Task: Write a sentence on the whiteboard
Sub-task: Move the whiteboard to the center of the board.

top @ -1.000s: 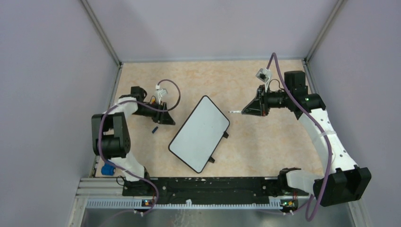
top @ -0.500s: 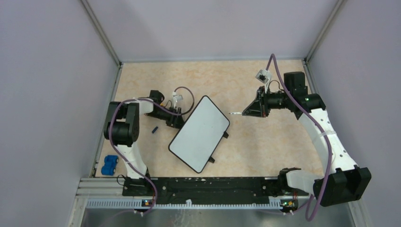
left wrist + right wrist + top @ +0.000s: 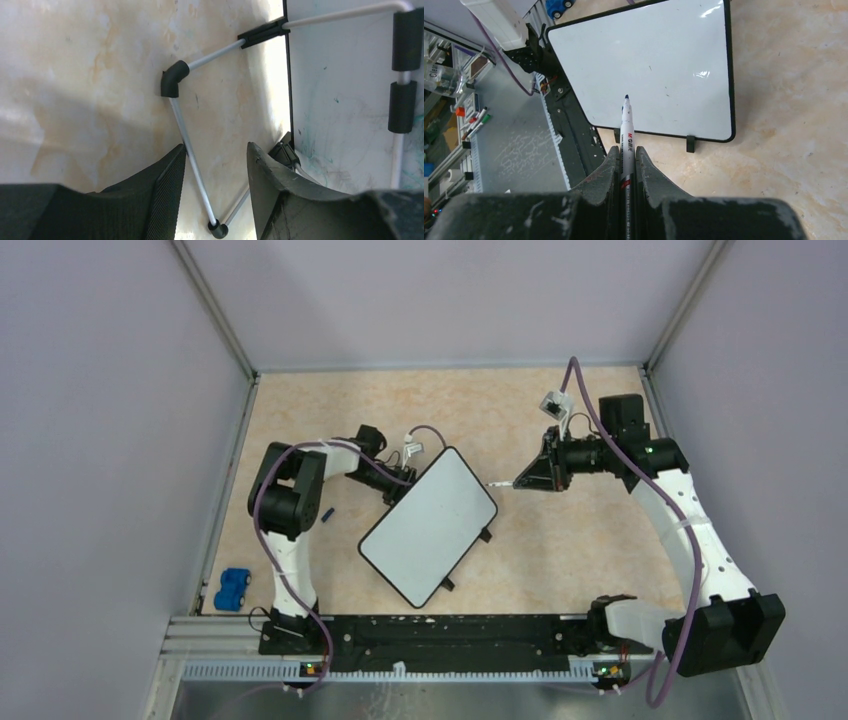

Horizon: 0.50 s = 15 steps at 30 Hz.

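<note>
The whiteboard (image 3: pixel 430 525) lies slanted in the middle of the table, its face blank; no sentence shows on it. My left gripper (image 3: pixel 400 478) is at the board's upper-left edge. In the left wrist view it (image 3: pixel 215 147) is open, with the thin wire stand (image 3: pixel 182 125) of the board's back (image 3: pixel 340 100) between the fingers, not clamped. My right gripper (image 3: pixel 535 478) is shut on a white marker (image 3: pixel 626 130), uncapped, tip just off the board's upper-right corner. The right wrist view shows the board (image 3: pixel 649 65) beyond the marker tip.
A small blue marker cap (image 3: pixel 328 513) lies left of the board. A blue toy-like block (image 3: pixel 232 588) sits at the front left by the black rail (image 3: pixel 430 632). Purple walls close in the table on three sides.
My left arm has swung right, from the table's left side to the board's upper-left edge. The board has shifted slightly right. The right arm with the marker has barely moved.
</note>
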{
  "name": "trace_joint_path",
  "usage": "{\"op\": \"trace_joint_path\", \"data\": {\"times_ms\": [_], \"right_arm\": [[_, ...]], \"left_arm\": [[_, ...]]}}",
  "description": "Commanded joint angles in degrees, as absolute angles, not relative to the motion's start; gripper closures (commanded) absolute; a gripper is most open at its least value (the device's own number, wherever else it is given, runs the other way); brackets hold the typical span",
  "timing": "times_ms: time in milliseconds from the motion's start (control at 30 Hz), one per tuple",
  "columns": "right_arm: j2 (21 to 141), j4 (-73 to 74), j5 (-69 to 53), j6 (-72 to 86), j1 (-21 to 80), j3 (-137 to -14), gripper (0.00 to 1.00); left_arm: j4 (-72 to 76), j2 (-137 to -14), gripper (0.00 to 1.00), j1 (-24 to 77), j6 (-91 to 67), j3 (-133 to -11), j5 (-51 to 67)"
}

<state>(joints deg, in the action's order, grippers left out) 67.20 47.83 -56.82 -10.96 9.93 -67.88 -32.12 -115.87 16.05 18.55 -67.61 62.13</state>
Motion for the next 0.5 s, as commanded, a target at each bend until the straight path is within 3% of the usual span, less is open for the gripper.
{"op": "trace_joint_path", "data": {"times_ms": [0, 233, 467], "right_arm": [[67.14, 49.37, -57.3, -14.45, 9.51, -68.95, 1.0], [66.74, 50.28, -57.3, -16.15, 9.52, -68.1, 1.0], [65.34, 51.59, -57.51, -17.65, 9.66, -67.84, 1.0]], "left_arm": [[-30.61, -119.89, 0.46, 18.42, 18.82, -71.13, 58.9], [-31.81, -122.41, 0.49, 20.63, 17.99, -75.53, 57.99], [-34.6, -115.17, 0.45, 15.66, 20.45, -71.42, 55.56]]}}
